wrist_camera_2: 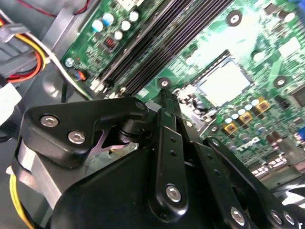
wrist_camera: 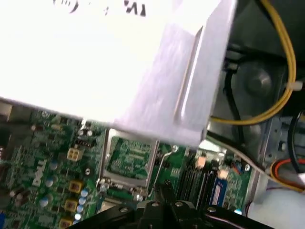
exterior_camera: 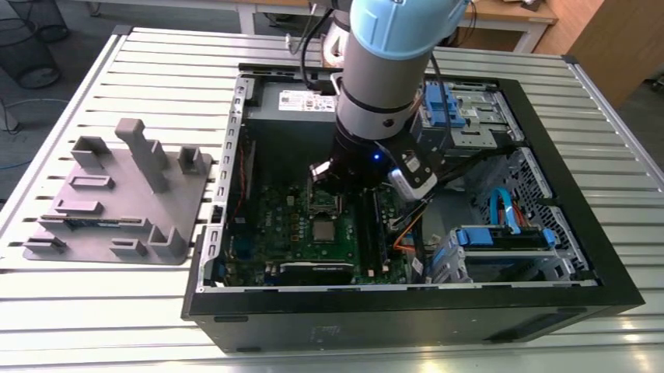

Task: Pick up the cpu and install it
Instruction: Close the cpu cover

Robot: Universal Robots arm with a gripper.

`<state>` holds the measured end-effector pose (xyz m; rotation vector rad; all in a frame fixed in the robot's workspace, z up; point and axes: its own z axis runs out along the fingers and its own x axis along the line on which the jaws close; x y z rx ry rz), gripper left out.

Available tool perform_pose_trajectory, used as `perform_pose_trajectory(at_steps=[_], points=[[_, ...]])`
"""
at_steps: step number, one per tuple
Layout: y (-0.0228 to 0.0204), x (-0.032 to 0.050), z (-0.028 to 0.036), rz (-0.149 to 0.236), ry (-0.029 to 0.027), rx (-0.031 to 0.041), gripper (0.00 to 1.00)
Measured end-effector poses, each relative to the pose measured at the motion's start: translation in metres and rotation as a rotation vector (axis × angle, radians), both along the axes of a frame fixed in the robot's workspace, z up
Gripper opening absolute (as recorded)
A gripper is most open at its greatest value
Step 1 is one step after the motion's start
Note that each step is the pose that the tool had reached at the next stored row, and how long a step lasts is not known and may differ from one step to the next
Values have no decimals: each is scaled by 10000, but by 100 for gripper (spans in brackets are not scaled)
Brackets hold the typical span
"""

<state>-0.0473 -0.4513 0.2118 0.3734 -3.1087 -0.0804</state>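
Jaws of gripper (wrist_camera_2: 165, 95): pinched together, empty. Just ahead of tips, not touching: cpu (wrist_camera_2: 224, 82), flat in its seat, socket frame (wrist_camera: 128, 157) flipped open beside it. Judged: placing done, clamping undone. Calls for gentle, square pressure, clear of chip.

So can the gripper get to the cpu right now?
Probably yes. In the second wrist view the gripper hangs over the motherboard, close to the cpu. The cpu's silver top lies bare, and nothing stands between the two.

computer case (exterior_camera: 415, 311) open on slatted table (exterior_camera: 104, 311) | grey holder tray (exterior_camera: 114, 203) beside it, exterior view's left
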Motion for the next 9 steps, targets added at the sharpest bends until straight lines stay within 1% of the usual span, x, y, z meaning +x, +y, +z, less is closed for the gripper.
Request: perform_pose_trajectory(at_steps=[2, 7, 9], points=[[27, 12, -2, 20, 0, 0, 11], [47, 74, -12, 101, 0, 1, 11], [60, 81, -15, 158, 0, 0, 11]])
